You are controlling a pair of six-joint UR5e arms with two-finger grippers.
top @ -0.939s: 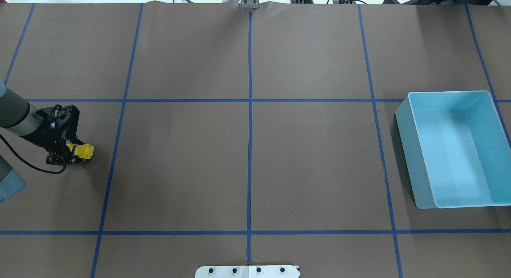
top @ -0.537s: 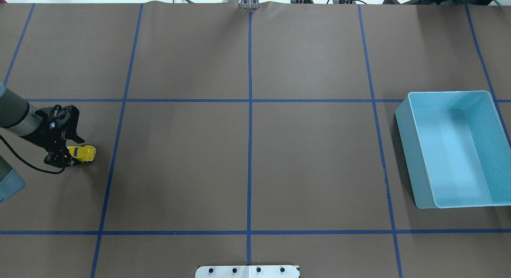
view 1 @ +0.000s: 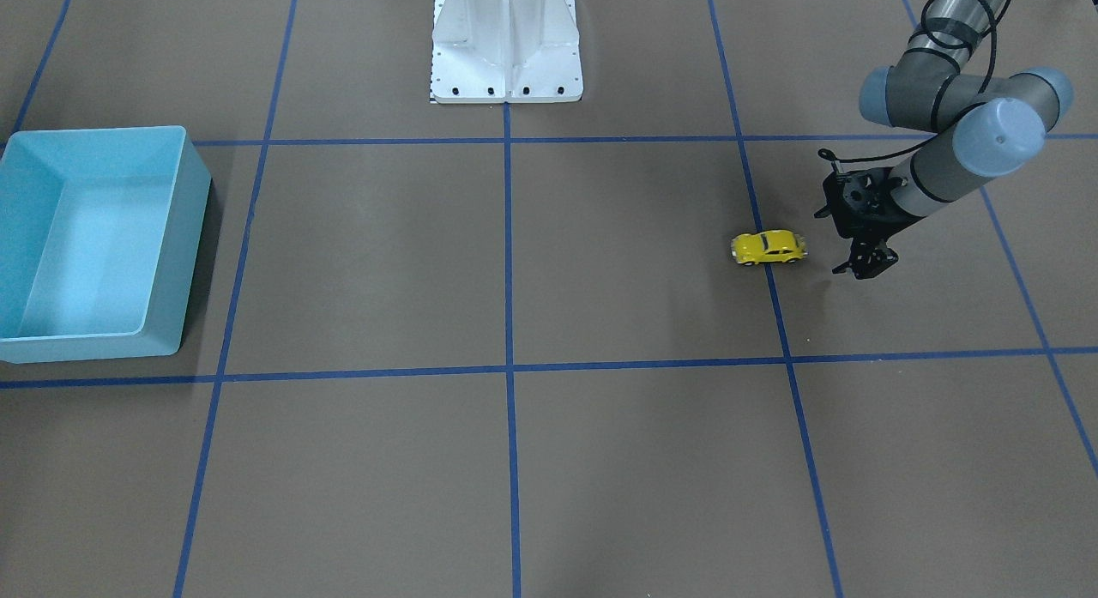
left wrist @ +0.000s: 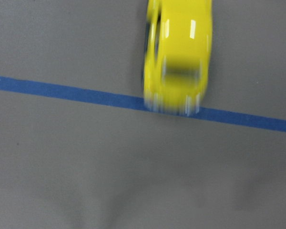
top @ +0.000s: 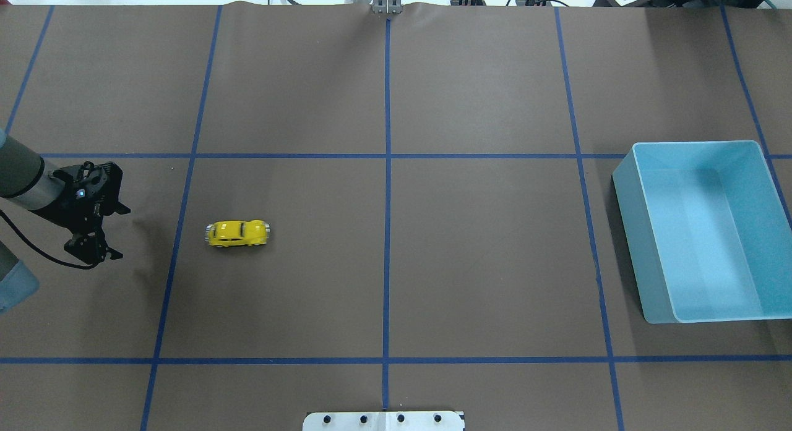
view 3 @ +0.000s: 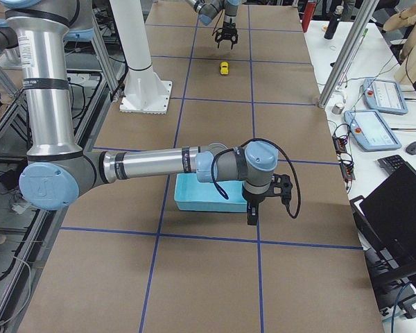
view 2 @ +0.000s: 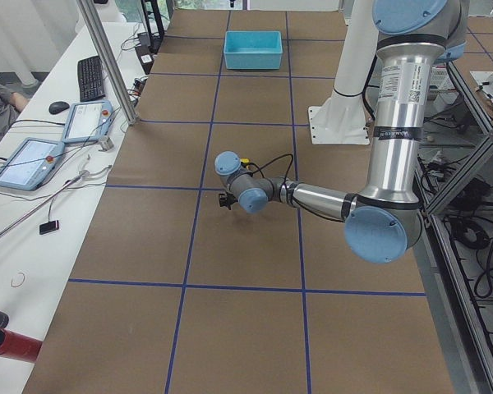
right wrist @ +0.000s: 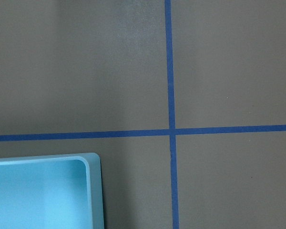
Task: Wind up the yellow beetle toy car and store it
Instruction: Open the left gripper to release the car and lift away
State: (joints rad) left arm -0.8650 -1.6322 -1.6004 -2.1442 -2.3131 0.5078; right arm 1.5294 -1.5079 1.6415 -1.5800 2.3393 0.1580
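The yellow beetle toy car (top: 237, 233) stands free on the brown table on its wheels, just right of a blue tape line. It also shows in the front view (view 1: 769, 247) and blurred in the left wrist view (left wrist: 178, 52). My left gripper (top: 120, 232) is open and empty, low over the table to the car's left, well apart from it (view 1: 834, 242). The light blue bin (top: 637, 245) stands empty at the far right. My right gripper (view 3: 253, 215) shows only in the right side view, beside the bin (view 3: 201, 198); it is open.
Blue tape lines divide the brown table into squares. The robot's white base plate (view 1: 506, 40) is at the table's near-middle edge. The right wrist view shows a corner of the bin (right wrist: 38, 191) and a tape crossing.
My left gripper opened and let the car go. The car rolled to the right, away from the gripper and across the blue tape line.
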